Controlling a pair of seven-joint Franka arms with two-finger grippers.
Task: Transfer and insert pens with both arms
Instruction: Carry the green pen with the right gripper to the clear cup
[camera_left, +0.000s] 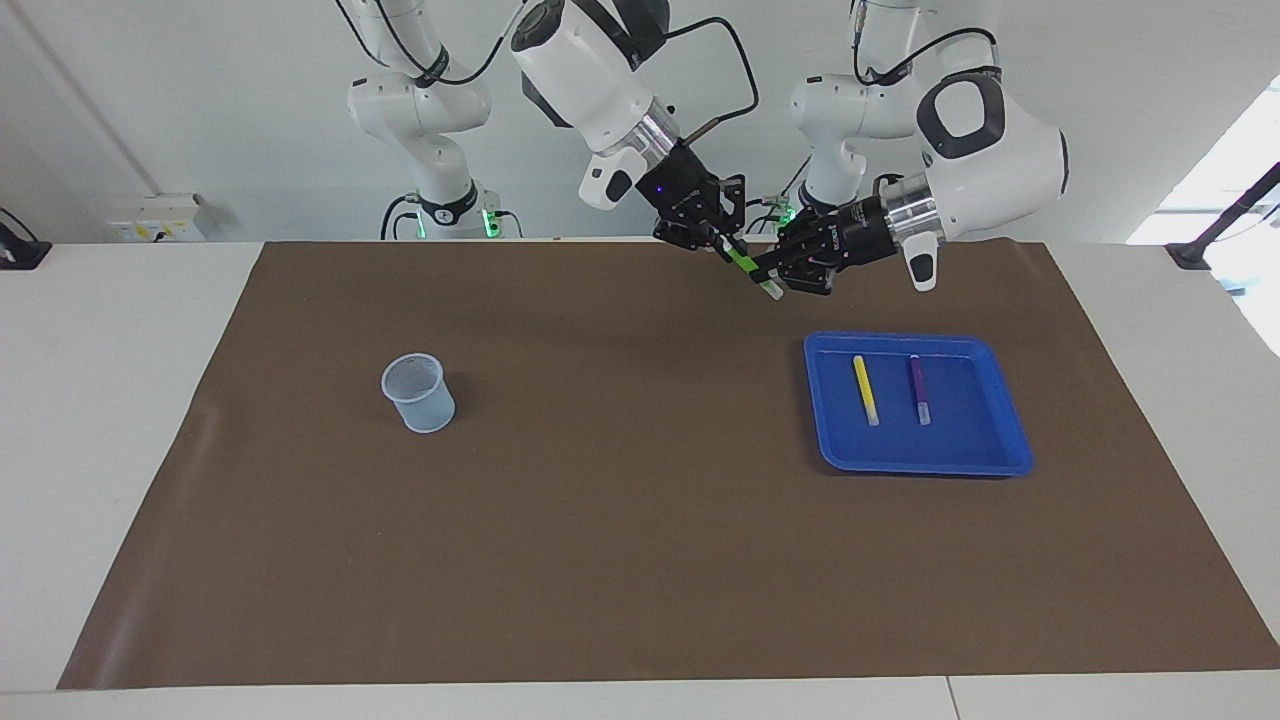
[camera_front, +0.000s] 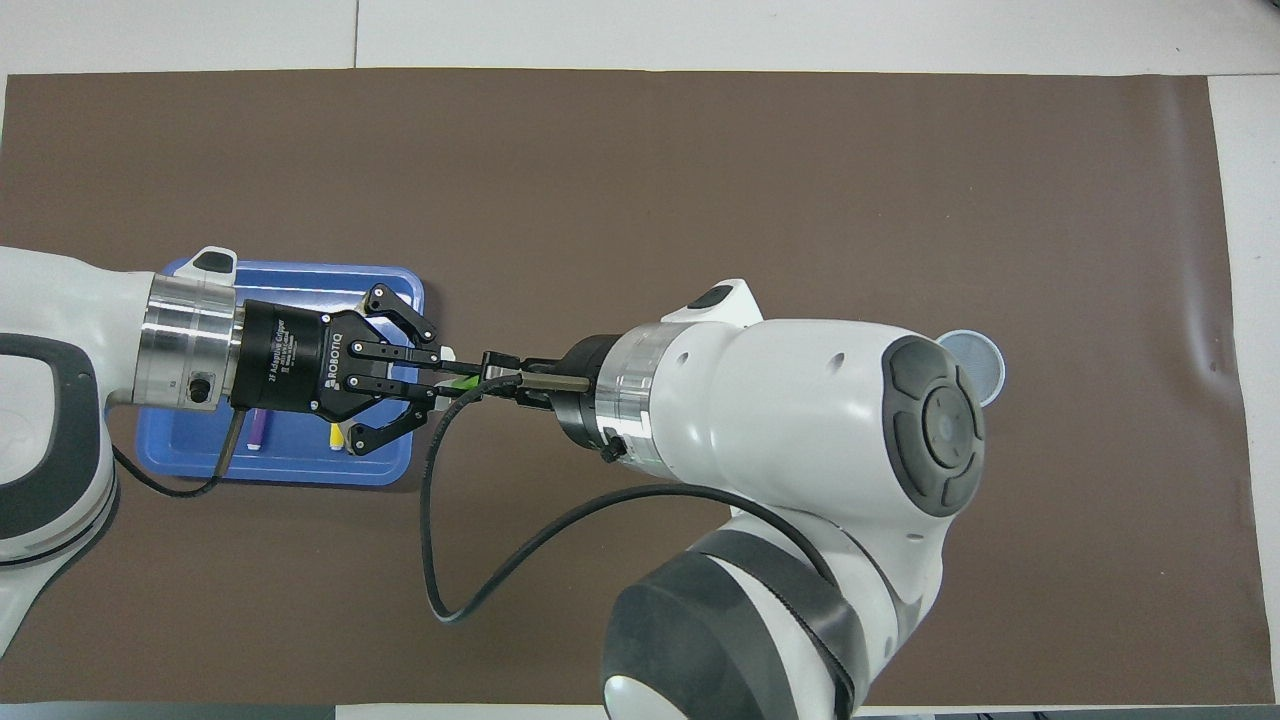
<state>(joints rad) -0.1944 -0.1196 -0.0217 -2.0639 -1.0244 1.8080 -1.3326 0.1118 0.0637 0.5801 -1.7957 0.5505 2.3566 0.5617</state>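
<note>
Left gripper (camera_left: 768, 272): clenched on the slim green marker pen (camera_left: 744, 262), in the air over the brown mat (camera_left: 620, 520).
Right gripper (camera_left: 722, 243): clamped on the upper end of the same pen, over the mat.
Green pen: tilted, pale end downward, held between both grippers, above the mat beside the blue plastic tray (camera_left: 1000, 455).
Tray: at the left arm's end; the yellow marker pen (camera_left: 865, 389) and purple marker pen (camera_left: 918, 388) lay in it, side by side, apart.
Pale mesh cup (camera_left: 418, 392): upright, toward the right arm's end.
</note>
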